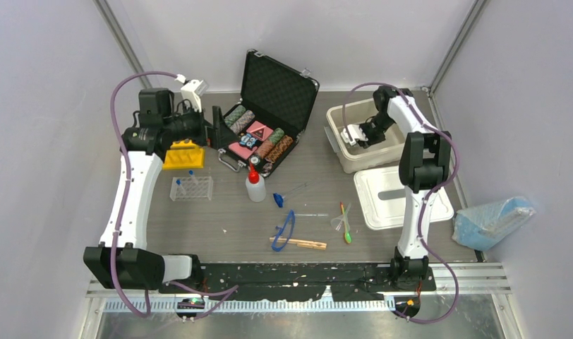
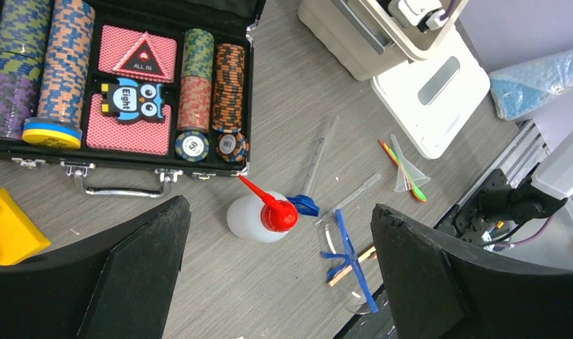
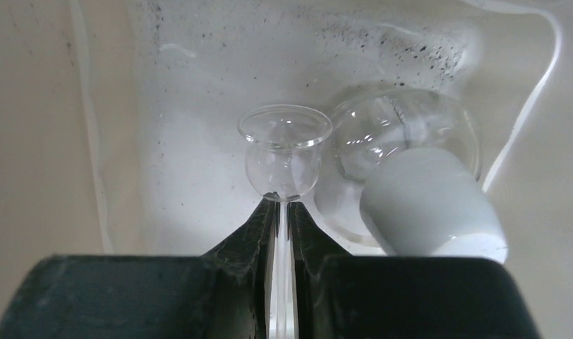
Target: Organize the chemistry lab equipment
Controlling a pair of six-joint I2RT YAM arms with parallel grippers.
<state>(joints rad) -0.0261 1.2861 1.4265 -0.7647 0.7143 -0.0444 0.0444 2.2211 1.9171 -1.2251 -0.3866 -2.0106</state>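
My right gripper [image 1: 354, 135] is down inside the white bin [image 1: 338, 145]. In the right wrist view it [image 3: 284, 203] is shut on the thin stem of a clear glass bulb tube [image 3: 284, 152], beside a round glass flask [image 3: 403, 134]. My left gripper [image 1: 214, 128] is open and empty, held high by the yellow tube rack [image 1: 183, 155]. In front of it [image 2: 278, 233] and to its right stand the red-capped squeeze bottle [image 2: 259, 215] and blue goggles [image 2: 351, 258]. The clear tube rack [image 1: 191, 188] holds blue-capped tubes. The funnel [image 1: 340, 220], green spatula [image 1: 347, 232] and wooden clamp [image 1: 303, 244] lie mid-table.
The open black case of poker chips [image 1: 266, 120] stands at the back centre. The bin's white lid [image 1: 396, 198] lies in front of the bin. A blue bag [image 1: 492, 219] lies at the right edge. A blue-capped tube [image 1: 287, 195] lies by the bottle.
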